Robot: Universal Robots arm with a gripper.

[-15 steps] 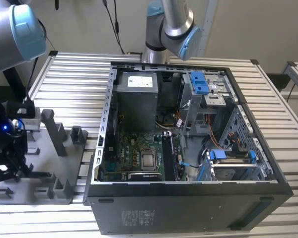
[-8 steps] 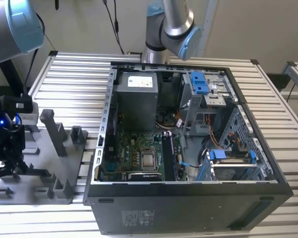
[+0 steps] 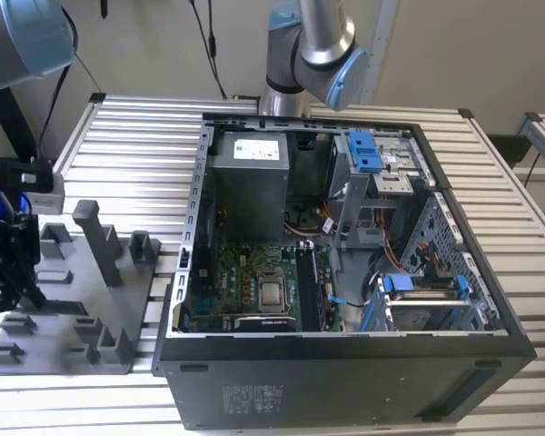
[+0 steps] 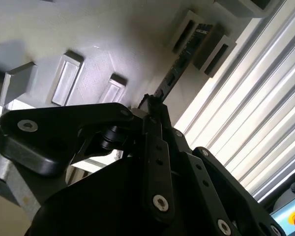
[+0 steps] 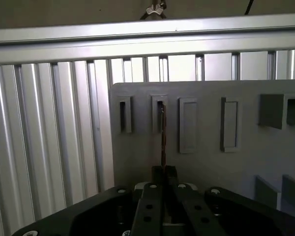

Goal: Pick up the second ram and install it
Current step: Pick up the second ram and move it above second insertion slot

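In both wrist views the second ram [image 5: 162,132] shows edge-on as a thin dark strip. Its far end is clear of the slots of the grey holder plate [image 5: 206,162]. My gripper [image 5: 163,172] is shut on its near end, one finger against each flat side. The second wrist view shows the ram [image 4: 179,64] running from the fingertips [image 4: 148,101] towards a slot block of the holder plate [image 4: 88,39]. In the exterior view my gripper [image 3: 23,289] hangs over the holder plate [image 3: 73,309] at that view's left, beside the open computer case [image 3: 345,381].
The case lies open, with the motherboard [image 3: 254,286], power supply [image 3: 250,177] and blue drive clips [image 3: 363,150] inside. Grey upright posts [image 3: 95,241] rise from the holder plate. Another arm [image 3: 309,45] stands behind the case. The table [image 3: 127,136] is slatted aluminium.
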